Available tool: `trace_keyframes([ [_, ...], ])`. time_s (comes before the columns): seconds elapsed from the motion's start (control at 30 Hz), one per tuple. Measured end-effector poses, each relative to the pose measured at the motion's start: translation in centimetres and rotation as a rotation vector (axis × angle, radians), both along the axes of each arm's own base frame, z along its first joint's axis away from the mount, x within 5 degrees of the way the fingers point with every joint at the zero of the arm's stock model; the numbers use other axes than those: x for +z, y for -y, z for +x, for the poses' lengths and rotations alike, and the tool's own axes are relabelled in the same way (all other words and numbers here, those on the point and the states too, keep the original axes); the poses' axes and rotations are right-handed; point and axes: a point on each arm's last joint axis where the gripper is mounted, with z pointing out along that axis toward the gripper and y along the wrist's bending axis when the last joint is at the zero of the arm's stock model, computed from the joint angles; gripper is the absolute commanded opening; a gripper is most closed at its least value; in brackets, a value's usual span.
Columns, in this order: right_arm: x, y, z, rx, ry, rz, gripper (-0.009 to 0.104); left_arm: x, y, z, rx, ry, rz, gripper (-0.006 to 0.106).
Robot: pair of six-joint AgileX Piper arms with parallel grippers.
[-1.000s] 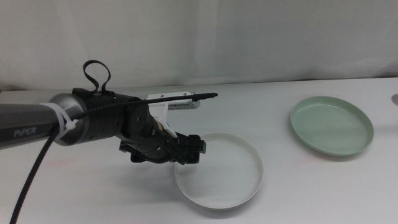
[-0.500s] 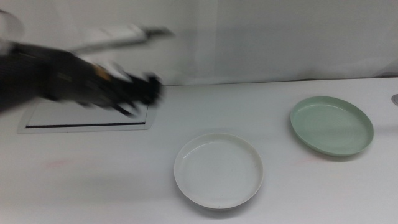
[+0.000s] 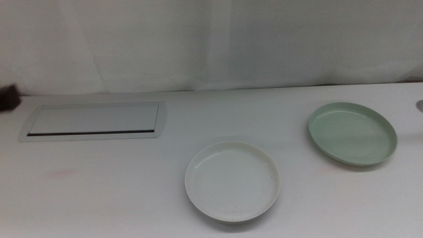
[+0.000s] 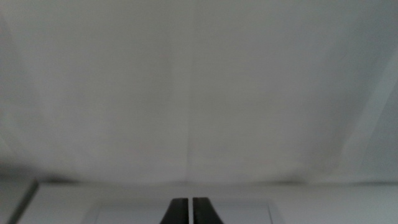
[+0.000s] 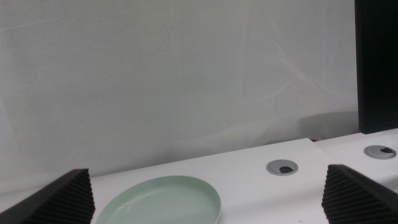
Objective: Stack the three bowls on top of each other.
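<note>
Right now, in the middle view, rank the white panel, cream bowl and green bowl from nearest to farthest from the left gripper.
1. White panel, next to the left gripper at the left edge.
2. Cream bowl, front centre.
3. Green bowl, far right.

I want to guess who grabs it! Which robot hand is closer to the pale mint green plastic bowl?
Right. The right gripper faces the pale mint green plastic bowl directly; the left gripper sits far across by the white panel.
</note>
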Motion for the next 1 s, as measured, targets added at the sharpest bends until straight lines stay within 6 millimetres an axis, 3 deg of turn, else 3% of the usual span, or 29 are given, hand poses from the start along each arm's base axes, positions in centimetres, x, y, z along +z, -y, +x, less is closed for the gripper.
trace_keyframes([
  [0.13,0.0,0.0,0.0,0.000,0.000,0.000,0.103,-1.6,0.2,-5.3,-0.010,0.165,0.037,-0.001],
  [0.27,0.0,0.0,0.0,0.000,0.004,0.000,0.103,-4.6,0.3,-8.9,-0.014,0.250,0.068,-0.001],
  [0.4,0.4,0.0,0.0,-0.001,0.041,-0.001,0.103,-8.1,0.3,-10.8,-0.011,0.267,0.043,-0.001],
  [0.57,1.3,0.0,-0.1,-0.001,0.085,-0.005,0.103,-11.8,0.4,-11.6,-0.008,0.239,0.020,-0.001],
  [0.73,4.9,0.0,-0.4,0.000,0.056,-0.026,0.103,-14.8,0.4,-11.5,0.002,0.165,-0.035,-0.001],
  [1.0,13.3,0.1,1.0,-0.001,-0.124,-0.049,0.103,-15.0,0.4,-11.5,0.004,0.153,-0.041,-0.001],
])
